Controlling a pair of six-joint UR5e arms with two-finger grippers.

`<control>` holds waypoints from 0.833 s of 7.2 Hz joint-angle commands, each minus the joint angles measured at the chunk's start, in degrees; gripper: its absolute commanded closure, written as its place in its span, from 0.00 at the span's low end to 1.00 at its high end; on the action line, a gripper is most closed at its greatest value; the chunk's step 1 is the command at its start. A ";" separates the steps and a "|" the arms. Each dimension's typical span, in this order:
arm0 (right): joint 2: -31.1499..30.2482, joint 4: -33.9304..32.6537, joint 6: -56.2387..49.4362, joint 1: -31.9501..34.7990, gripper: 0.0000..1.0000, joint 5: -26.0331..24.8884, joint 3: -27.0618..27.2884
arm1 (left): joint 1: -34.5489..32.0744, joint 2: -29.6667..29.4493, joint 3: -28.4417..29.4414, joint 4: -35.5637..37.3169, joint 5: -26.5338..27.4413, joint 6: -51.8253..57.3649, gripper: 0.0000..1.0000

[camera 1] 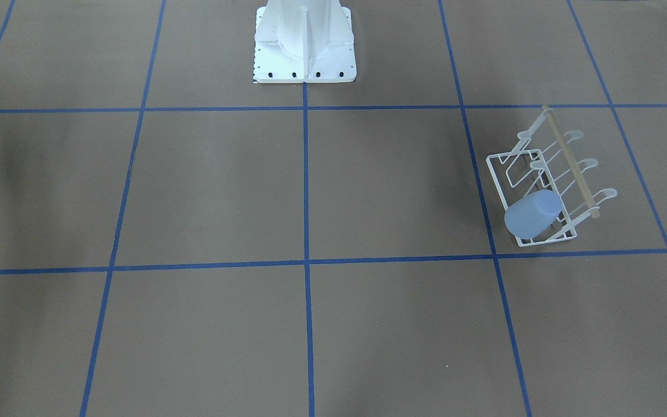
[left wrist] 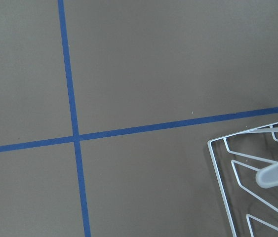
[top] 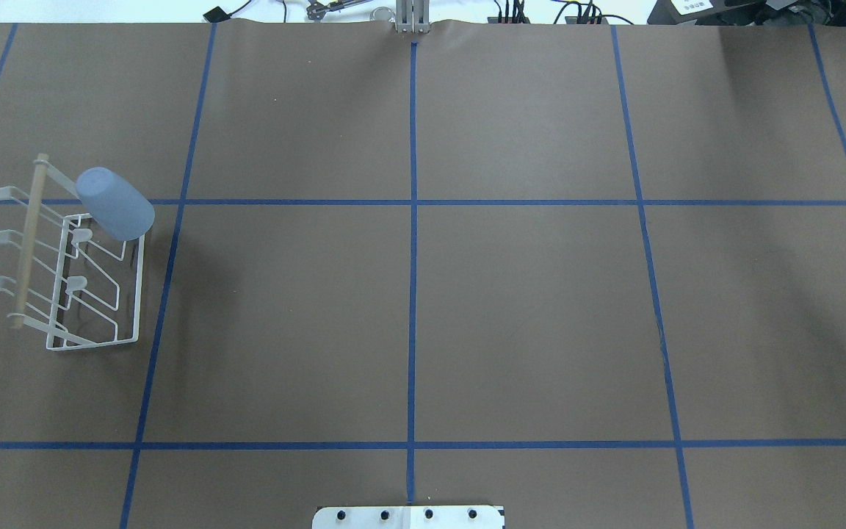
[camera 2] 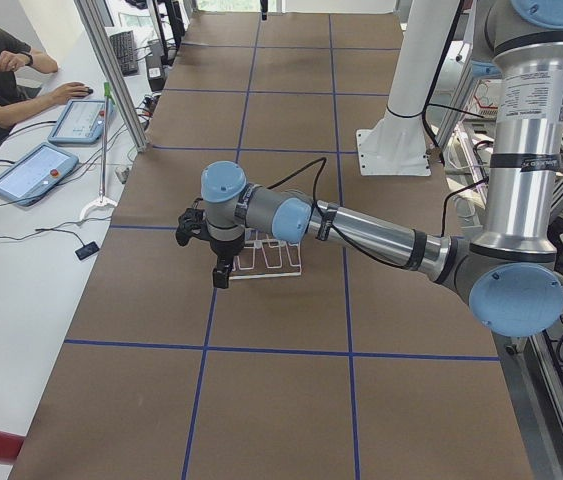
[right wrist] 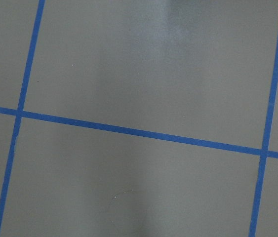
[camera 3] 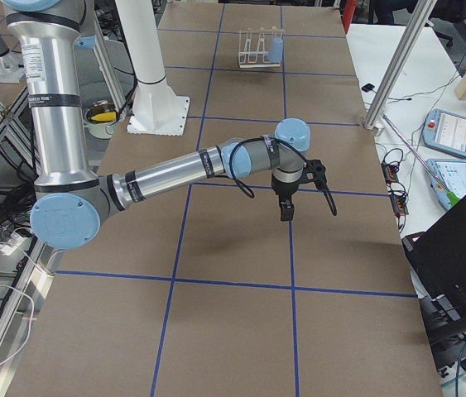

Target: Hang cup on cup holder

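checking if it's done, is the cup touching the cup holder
Touching. The overhead view shows the cup hung tilted, mouth down, on the far end of the cup holder, no gap between them.

I see the table (top: 526,316) covered in smooth, matt brown paper, crossed by faintly shiny blue tape lines (top: 413,294). Near its left edge, the cup holder (top: 76,282) is thin white coated wire, topped by a pale bare-wood dowel (top: 29,235). The cup (top: 116,203) on it looks like smooth, matt, pale blue plastic. The left arm (camera 2: 381,236) is brushed silver metal with blue plastic caps.
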 commanded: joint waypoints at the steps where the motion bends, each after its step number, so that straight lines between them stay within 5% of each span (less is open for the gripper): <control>1: -0.42 0.00 0.00 0.68 0.00 0.26 -0.03 | 0.12 -0.25 0.18 -0.08 -0.07 0.43 0.01; 6: -2.00 -0.08 0.09 1.03 0.00 0.79 0.67 | 0.12 0.98 -2.11 -1.93 -0.16 0.34 0.01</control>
